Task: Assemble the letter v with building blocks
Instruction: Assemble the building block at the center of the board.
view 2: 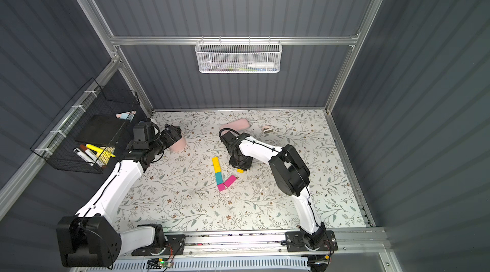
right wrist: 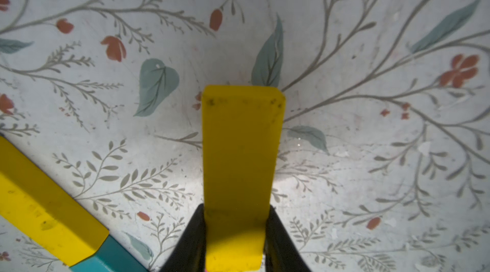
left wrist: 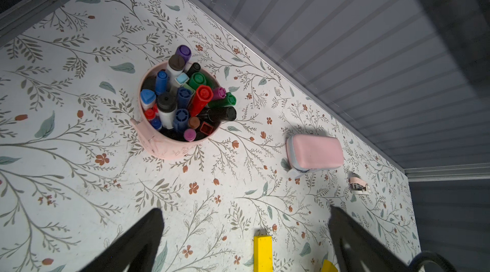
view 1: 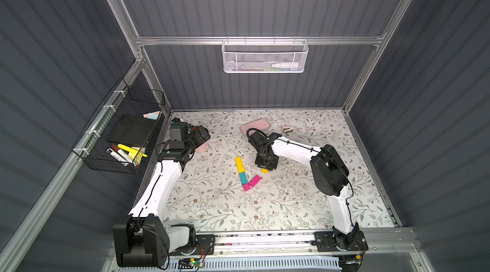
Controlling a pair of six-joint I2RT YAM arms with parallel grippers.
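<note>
A long yellow block (view 1: 240, 164), a teal block (view 1: 243, 178) and a short magenta block (view 1: 246, 187) lie end to end mid-table. A longer magenta block (view 1: 254, 180) slants up to the right from that corner. My right gripper (right wrist: 236, 231) is shut on the second yellow block (right wrist: 238, 151), low over the mat just past the slanted magenta one; in both top views only its tip (view 2: 240, 171) shows under the wrist. My left gripper (left wrist: 245, 212) stands open and empty at the back left, beside the pink cup (left wrist: 169, 146).
The pink cup holds several markers. A pale pink case (view 1: 256, 126) and a small stapler-like item (view 1: 287, 129) lie near the back wall. A black wire basket (view 1: 124, 135) hangs on the left wall. A white mesh basket (view 1: 265, 57) hangs on the back wall.
</note>
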